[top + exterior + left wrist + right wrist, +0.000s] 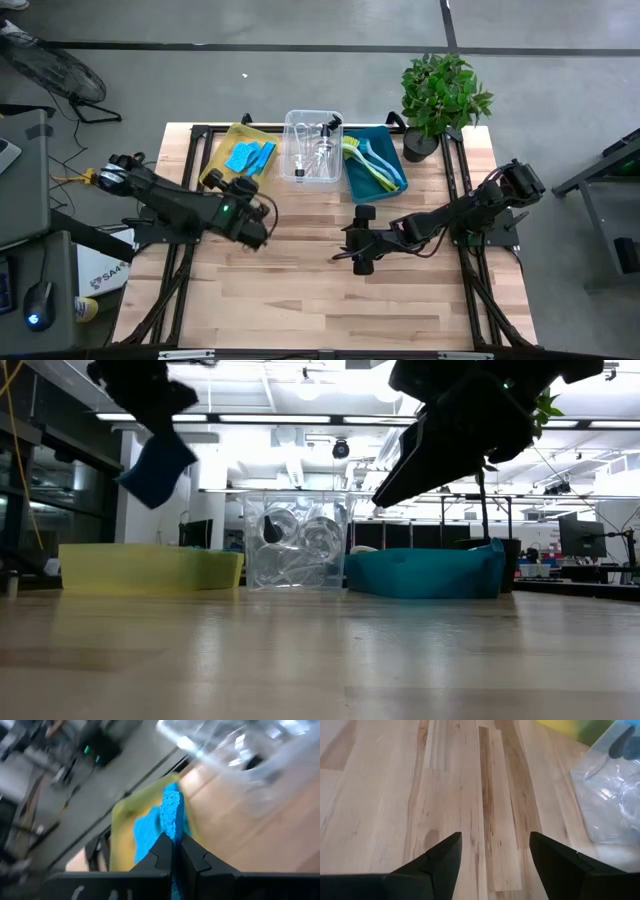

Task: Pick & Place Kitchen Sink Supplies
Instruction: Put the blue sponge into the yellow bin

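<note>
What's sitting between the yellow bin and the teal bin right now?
The clear bin with the pump bottles lies between the yellow bin and the teal bin, seen in the high and low views.

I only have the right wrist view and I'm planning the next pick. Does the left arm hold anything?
Observer: Yes. The left gripper is shut on a blue sponge, held up off the table.
Operator: Whereabouts?
Observer: At the near edge of the yellow bin, which holds other sponges.
Operator: And the brushes?
Observer: The dish brushes lie in the teal bin, beyond your open right gripper.
</note>
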You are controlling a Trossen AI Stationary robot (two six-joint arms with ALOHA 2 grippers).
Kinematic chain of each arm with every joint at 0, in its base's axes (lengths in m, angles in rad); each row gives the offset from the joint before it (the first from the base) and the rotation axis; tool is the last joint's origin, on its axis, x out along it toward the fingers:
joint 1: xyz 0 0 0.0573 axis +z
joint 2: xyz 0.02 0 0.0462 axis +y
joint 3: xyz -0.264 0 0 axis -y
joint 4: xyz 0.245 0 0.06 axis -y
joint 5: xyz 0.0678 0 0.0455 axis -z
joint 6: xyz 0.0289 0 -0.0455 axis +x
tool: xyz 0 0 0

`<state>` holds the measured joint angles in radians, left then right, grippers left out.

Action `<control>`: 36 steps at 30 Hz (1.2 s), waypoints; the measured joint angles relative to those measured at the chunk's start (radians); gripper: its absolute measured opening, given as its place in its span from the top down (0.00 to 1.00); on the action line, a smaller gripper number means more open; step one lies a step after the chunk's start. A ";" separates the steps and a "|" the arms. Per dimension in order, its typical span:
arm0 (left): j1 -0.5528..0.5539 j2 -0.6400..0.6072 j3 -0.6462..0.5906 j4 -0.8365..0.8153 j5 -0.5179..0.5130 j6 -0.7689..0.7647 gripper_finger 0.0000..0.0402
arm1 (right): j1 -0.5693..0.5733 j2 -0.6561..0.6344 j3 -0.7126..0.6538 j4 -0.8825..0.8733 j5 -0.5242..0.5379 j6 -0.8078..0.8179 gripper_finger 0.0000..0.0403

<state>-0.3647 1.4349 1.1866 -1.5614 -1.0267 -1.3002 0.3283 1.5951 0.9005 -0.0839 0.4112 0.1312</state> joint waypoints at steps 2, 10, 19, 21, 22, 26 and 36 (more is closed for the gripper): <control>0.048 0.000 0.000 -0.011 0.031 -0.010 1.00 | 0.000 0.000 0.000 0.000 0.000 0.000 0.44; 0.245 0.000 0.000 -0.010 0.134 0.013 1.00 | 0.000 0.000 0.000 0.000 -0.002 0.004 0.44; 0.470 0.000 0.000 -0.010 0.214 0.040 1.00 | 0.000 0.000 0.002 0.000 -0.002 0.011 0.44; 0.516 0.000 0.000 -0.009 0.214 0.044 1.00 | 0.000 0.000 0.002 0.000 -0.002 0.011 0.44; 0.539 0.000 0.000 -0.008 0.214 0.051 1.00 | 0.000 0.000 0.002 0.000 -0.002 0.011 0.44; 0.642 0.016 -0.001 0.030 0.218 0.126 1.00 | 0.000 0.000 0.002 0.000 -0.002 0.011 0.44; 0.857 0.115 -0.001 0.254 0.254 0.403 1.00 | 0.000 0.000 0.002 0.000 -0.001 0.008 0.44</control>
<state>0.4924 1.5502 1.1854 -1.3078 -0.7729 -0.8970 0.3283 1.5951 0.9020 -0.0841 0.4107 0.1390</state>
